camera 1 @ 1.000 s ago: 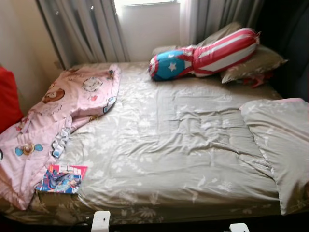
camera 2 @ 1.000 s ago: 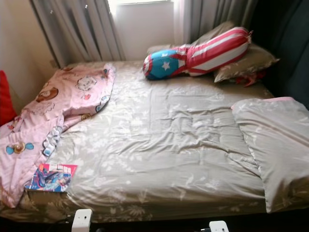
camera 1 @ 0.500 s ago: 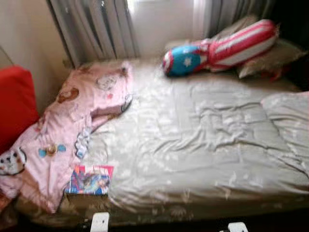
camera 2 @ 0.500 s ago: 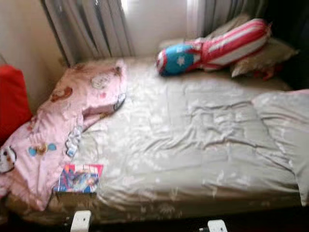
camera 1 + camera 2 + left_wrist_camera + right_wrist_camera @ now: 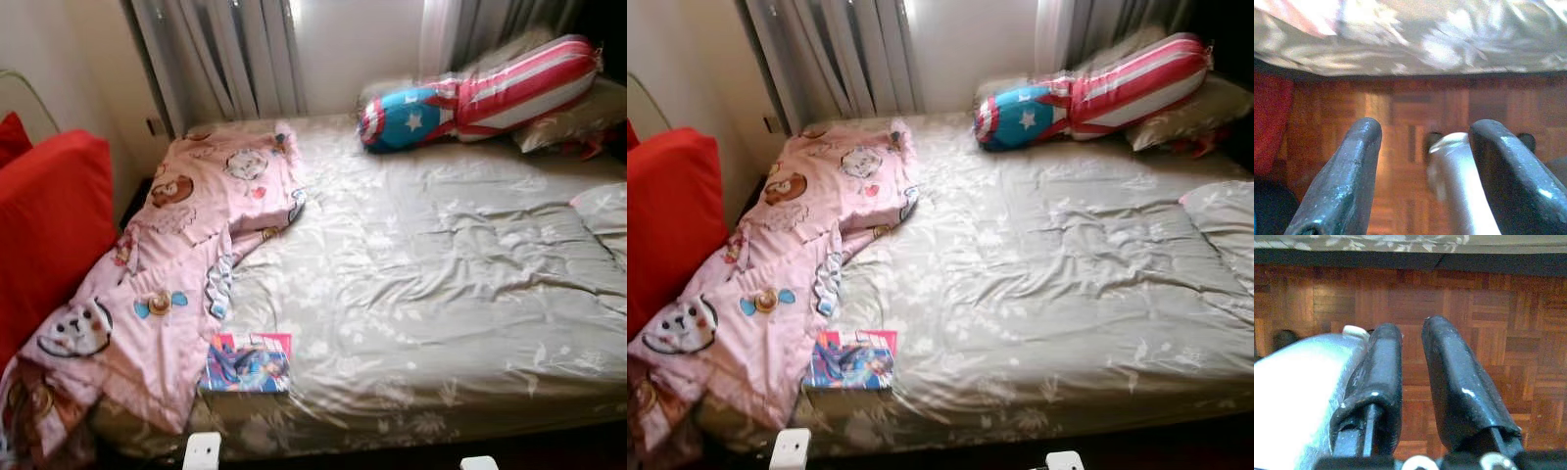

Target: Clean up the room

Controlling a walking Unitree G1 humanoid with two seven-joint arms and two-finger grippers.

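The book (image 5: 247, 363) lies flat on the near left corner of the bed (image 5: 441, 294), its long side along the bed's edge, its left end touching the pink blanket (image 5: 186, 264). It sits at about eleven o'clock from the robot, nearer the left arm. The left gripper (image 5: 1420, 166) hangs over the wooden floor (image 5: 1528, 333), fingers spread and empty; the right gripper (image 5: 1413, 367) hangs there nearly closed, holding nothing.

Red cushion (image 5: 49, 235) cut off leftward
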